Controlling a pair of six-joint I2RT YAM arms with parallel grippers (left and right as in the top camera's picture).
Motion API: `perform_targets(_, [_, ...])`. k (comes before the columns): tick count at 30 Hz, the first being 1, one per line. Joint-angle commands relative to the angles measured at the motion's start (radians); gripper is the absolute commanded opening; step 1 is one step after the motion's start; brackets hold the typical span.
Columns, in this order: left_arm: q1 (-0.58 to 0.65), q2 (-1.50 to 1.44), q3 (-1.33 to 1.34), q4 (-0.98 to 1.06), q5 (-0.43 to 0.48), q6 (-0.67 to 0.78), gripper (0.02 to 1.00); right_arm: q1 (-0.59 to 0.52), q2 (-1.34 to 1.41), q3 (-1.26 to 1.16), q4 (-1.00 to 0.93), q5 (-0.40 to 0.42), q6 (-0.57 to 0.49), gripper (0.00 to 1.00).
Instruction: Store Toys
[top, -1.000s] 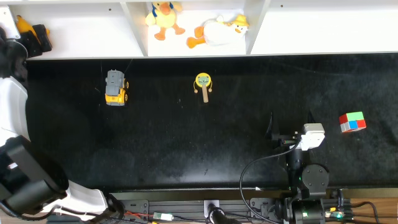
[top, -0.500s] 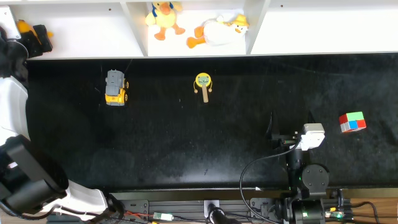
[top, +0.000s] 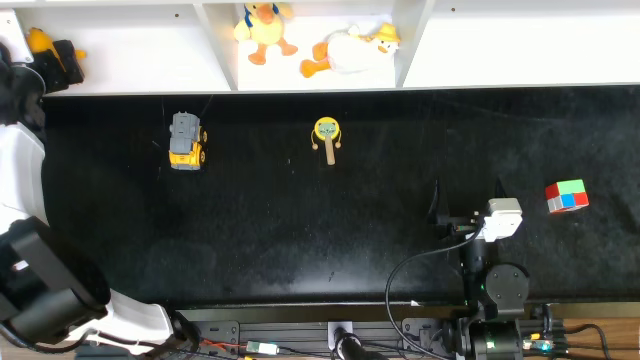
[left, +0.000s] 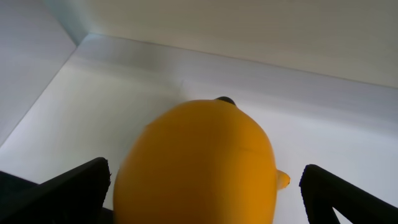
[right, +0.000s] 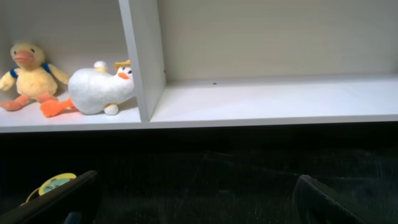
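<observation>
From above, the left gripper (top: 57, 58) sits in the left compartment of the shelf (top: 130, 50), with an orange toy (top: 38, 41) just ahead of its fingers. The right gripper (top: 467, 202) is over the black table (top: 300, 230).

In the left wrist view, the fingers (left: 68, 186) stand apart and the orange toy (left: 199, 162) lies between them, with a gap at one side.

In the right wrist view, the fingers (right: 56, 199) are spread wide. A white duck (right: 99, 90) lies on the shelf far ahead.

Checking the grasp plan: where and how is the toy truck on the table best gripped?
Take the toy truck across its body from straight above, fingers on its two long sides. It stands upright on the table with its length pointing at the shelf, so the sides likely give the narrower, flatter span.
</observation>
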Motion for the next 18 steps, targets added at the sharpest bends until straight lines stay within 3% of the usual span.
perform_targets(1, [-0.003,-0.065,0.009,0.005,-0.044,-0.004,0.998,-0.003,-0.008,-0.013,0.004,-0.006,-0.003,0.993])
perform_targets(18, [0.008,-0.314,-0.129,-0.250,-0.014,-0.003,0.998,-0.003,-0.008,-0.013,0.004,-0.006,-0.003,0.993])
